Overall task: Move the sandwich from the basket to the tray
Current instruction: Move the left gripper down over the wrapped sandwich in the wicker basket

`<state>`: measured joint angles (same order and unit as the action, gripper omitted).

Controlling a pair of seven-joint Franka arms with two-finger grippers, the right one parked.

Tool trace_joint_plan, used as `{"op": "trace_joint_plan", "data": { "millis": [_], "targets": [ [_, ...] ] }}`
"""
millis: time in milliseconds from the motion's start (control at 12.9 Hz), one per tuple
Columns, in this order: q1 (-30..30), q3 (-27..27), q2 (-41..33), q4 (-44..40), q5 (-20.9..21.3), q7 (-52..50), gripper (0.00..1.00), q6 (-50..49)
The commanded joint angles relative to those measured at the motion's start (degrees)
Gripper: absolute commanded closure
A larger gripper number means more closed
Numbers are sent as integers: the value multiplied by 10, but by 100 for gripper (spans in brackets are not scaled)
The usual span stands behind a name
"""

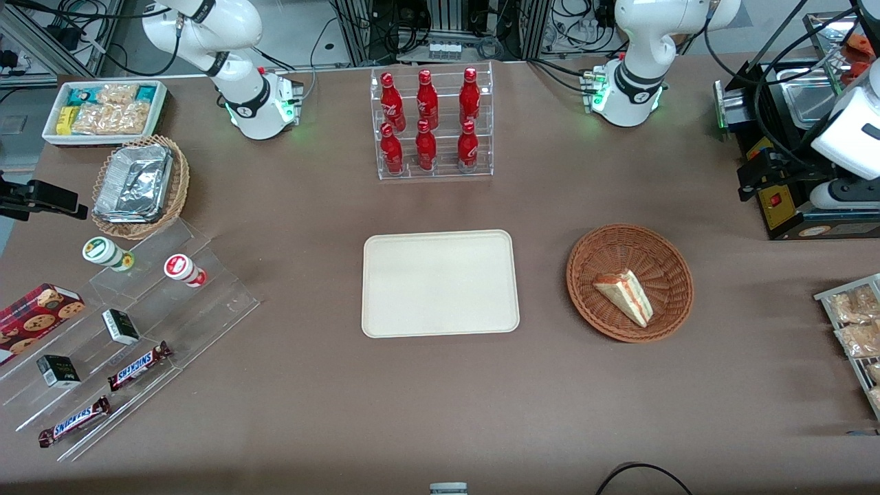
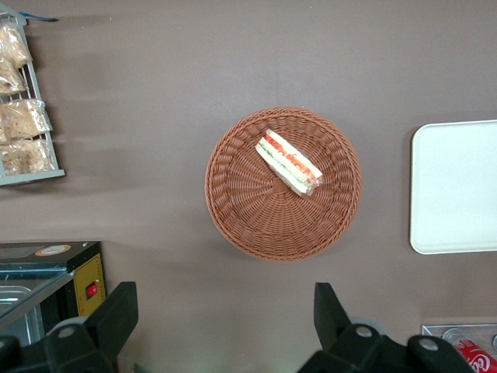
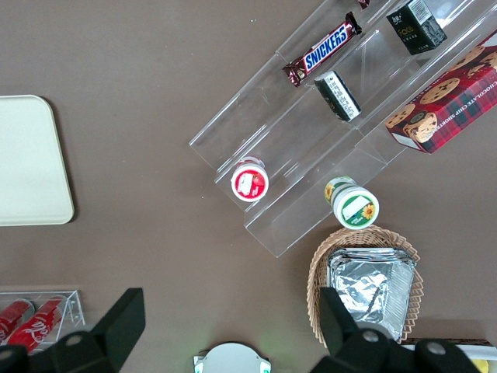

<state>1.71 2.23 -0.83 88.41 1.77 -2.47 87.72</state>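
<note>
The sandwich [image 1: 624, 295] [image 2: 289, 162] is seen lying inside the basket [image 1: 630, 282] [image 2: 283, 183], a triangular wedge of white bread with red-orange, pale and green layers, apparently under a clear film, though that is hard to make out. It rests on the woven floor, off the middle and toward the rim nearest the front camera. The basket is a round, shallow bowl of reddish-brown wicker with a ribbed weave, set on the brown table [image 1: 440, 392] toward the working arm's end, well in from every edge.

The tray [image 1: 440, 283] [image 2: 455, 186] is placed beside the basket near the middle of the table, a flat cream-beige rectangle with rounded corners and a low rim, smooth and bare. A strip of bare table is left between its short edge and the basket's rim; the two are apart. Open brown surface is also found between both of them and the table edge nearest the front camera.

The gripper [image 2: 220, 326] is held high above the table, over bare surface just outside the basket's rim, touching nothing. Its dark fingers [image 2: 116, 311] are spread wide, with nothing between them.

A clear rack of red bottles [image 1: 431, 124] stands farther from the front camera than the tray, near the table's edge there.
</note>
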Motion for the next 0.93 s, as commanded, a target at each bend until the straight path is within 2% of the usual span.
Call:
{"op": "trace_joint_plan", "data": {
  "millis": [0,466,854],
  "targets": [
    [-5,1,-12,7,-5,6,0,-2],
    [7,14,49,25,-3,-34,0,47],
    [29,18,49,178,-3,-149,0,235]
  ]
}}
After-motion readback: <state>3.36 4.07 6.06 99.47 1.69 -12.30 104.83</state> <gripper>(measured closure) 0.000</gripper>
